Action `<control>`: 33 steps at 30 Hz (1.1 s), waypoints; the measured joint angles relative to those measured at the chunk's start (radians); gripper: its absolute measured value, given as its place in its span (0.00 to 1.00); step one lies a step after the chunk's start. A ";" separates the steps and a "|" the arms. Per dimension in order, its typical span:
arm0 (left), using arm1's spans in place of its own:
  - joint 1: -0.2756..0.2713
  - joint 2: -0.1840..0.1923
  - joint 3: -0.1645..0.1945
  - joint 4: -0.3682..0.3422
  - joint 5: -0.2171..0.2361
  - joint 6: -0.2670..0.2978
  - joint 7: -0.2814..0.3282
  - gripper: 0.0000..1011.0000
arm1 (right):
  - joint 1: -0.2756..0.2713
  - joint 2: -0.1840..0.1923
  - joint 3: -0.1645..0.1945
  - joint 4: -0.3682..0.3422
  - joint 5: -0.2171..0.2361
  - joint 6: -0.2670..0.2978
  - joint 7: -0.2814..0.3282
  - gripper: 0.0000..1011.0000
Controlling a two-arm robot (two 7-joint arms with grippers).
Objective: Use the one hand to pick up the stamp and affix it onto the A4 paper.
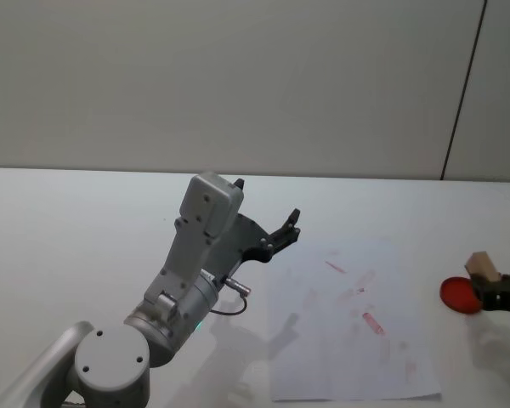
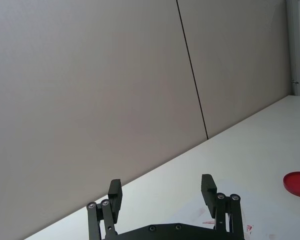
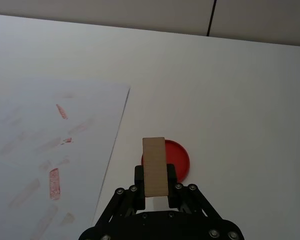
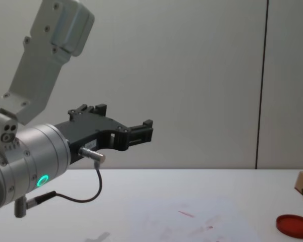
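The stamp [image 1: 483,266], a small tan wooden block, stands upright between the fingers of my right gripper [image 1: 490,287], which is shut on it at the table's right edge. In the right wrist view the stamp [image 3: 155,166] hangs above the table, covering the left part of the red ink pad [image 3: 180,156]. The A4 paper [image 1: 340,331] lies flat to the left of the pad, with faint red marks on it. My left gripper [image 1: 268,210] is raised high over the table's left middle, open and holding nothing.
The red ink pad [image 1: 457,295] lies on the white table [image 1: 85,238] just right of the paper's edge. A grey wall rises behind the table. A thin black cable [image 4: 83,194] dangles from the left wrist.
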 joint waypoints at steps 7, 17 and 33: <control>0.000 0.000 0.000 0.000 0.000 0.000 0.000 0.99 | 0.025 0.003 0.014 0.040 0.007 0.006 -0.017 0.22; 0.000 0.000 0.000 0.000 0.000 0.000 0.000 0.99 | 0.073 -0.007 0.017 0.113 0.006 0.014 -0.025 0.22; 0.000 0.000 0.000 0.000 0.000 0.000 0.000 0.99 | 0.134 -0.037 -0.006 0.210 -0.014 0.023 -0.017 0.22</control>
